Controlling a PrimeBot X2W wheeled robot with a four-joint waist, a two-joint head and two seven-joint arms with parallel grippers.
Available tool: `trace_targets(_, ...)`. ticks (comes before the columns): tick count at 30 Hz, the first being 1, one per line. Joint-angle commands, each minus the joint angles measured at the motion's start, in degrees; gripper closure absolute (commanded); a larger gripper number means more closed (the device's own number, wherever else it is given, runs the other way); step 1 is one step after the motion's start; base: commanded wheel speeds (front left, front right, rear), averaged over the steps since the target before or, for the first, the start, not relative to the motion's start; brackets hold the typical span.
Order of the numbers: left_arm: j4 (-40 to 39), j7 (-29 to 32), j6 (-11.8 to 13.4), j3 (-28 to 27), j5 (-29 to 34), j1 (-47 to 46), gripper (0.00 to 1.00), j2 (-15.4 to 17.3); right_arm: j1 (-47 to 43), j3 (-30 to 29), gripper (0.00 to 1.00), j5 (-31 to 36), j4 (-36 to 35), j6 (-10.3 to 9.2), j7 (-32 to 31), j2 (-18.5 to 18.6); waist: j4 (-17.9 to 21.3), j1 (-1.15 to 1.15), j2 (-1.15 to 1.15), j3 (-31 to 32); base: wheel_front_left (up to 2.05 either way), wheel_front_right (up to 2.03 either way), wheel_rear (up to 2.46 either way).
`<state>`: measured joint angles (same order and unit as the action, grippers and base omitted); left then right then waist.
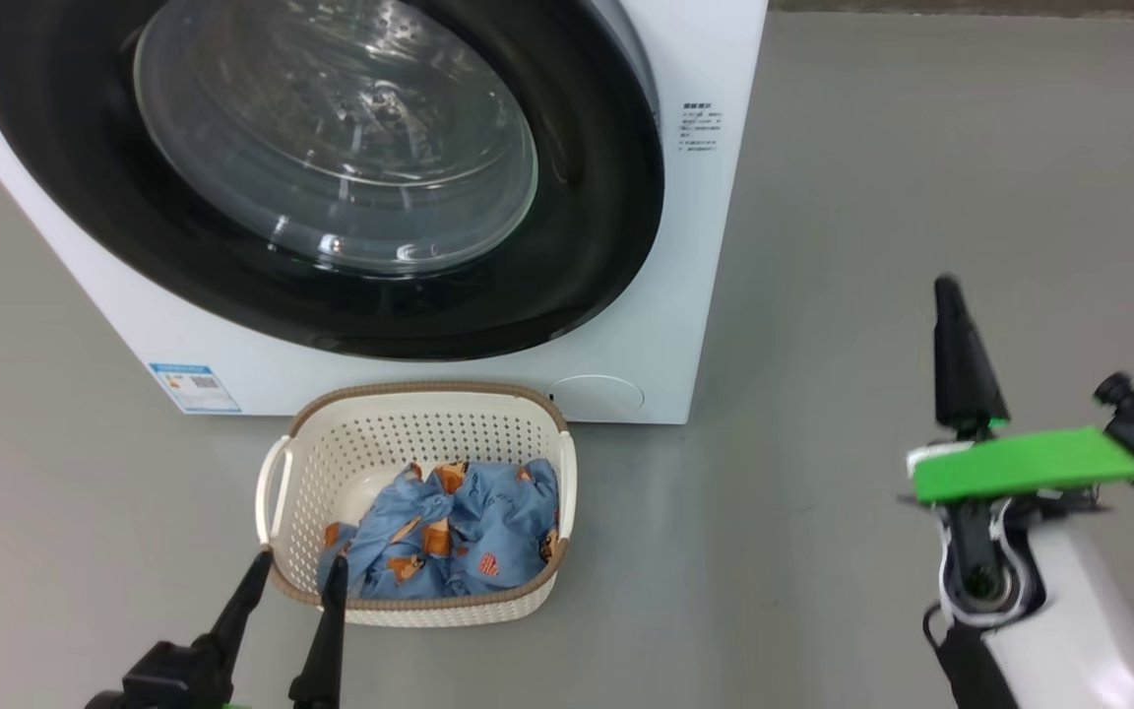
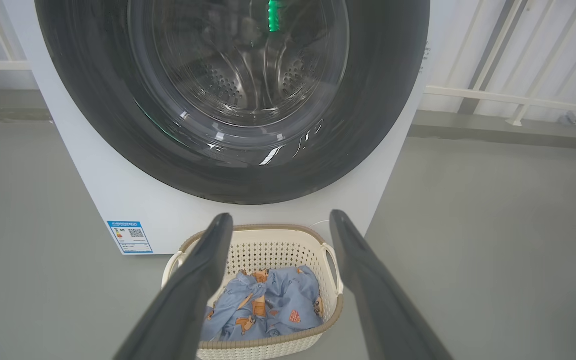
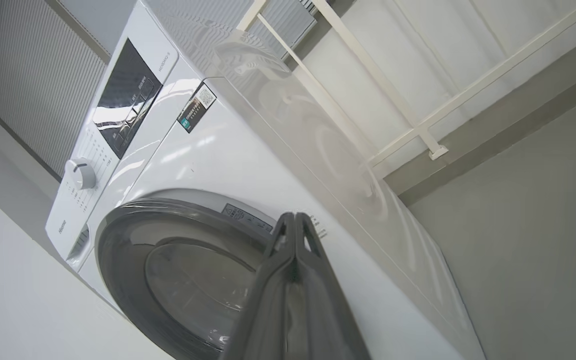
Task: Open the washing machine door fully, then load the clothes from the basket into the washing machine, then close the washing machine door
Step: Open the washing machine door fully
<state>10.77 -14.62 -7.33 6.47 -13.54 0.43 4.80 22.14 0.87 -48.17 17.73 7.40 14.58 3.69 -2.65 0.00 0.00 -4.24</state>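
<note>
- The right wrist view takes in the upper part of the washing machine (image 3: 248, 165): a dark control panel (image 3: 125, 100), a round white dial (image 3: 80, 173) and a small sticker with a QR code (image 3: 196, 107). The brand word below the dial is too small to read.
- In that view the right gripper (image 3: 295, 217) has its two dark fingers pressed together tip to tip with nothing between them, in the air before the machine's front.
- The left wrist view looks through the glass to the perforated steel drum (image 2: 248, 75), with a green streak (image 2: 273, 15) reflected near the top.
- The left gripper (image 2: 282, 216) stands wide and empty, its fingers spread above the near side of the basket (image 2: 278, 250).
- The head view shows the washing machine door (image 1: 587, 226) lying shut against the front, with its black rim around the bulging glass.
- The basket sits on the floor just before the machine, below the door, and the clothes (image 1: 469, 542) lie crumpled inside it.
- A green plate (image 1: 1020, 463) sits on the right wrist.
- The floor (image 1: 872, 197) is plain grey and a white railing (image 2: 493, 95) runs along the pale wall behind.
- A blue label (image 1: 193, 387) with a QR code sits on the machine's lower front corner. Its print and the lines right of the door are unreadable.
</note>
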Motion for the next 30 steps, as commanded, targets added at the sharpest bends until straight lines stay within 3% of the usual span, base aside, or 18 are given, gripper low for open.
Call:
trace_targets(1, -1.4, -0.4, -0.2, -1.6, -0.5, -2.5, 0.00, 0.7, 2.5, 1.3, 1.00, -1.6, -1.4, 0.09, 0.4, -0.3, -0.3, 0.00, 0.00, -0.4, 0.00, 0.00, 0.00)
trace_targets(9, -1.4, -0.4, -0.2, -0.2, -1.0, -4.3, 0.00, 0.9, 9.3, 3.4, 1.00, -17.7, 0.9, 0.09, 0.0, 2.2, -2.0, 0.00, 0.00, -2.3, 0.00, 0.00, 0.00)
trace_targets(16, -1.3, -0.4, -0.2, 1.1, -1.3, -6.1, 0.00, 0.9, 15.1, 7.2, 1.00, -29.8, 3.2, 0.09, -4.3, 6.5, -3.9, 0.00, 0.00, -4.1, 0.00, 0.00, 0.00)
trace_targets(30, -1.2, -0.4, -0.2, 3.2, -1.8, -9.9, 0.00, 0.5, 24.7, 11.8, 1.00, -40.6, 9.8, 0.09, -18.8, 12.3, -7.2, 0.00, 0.00, -8.6, 0.00, 0.00, 0.00)
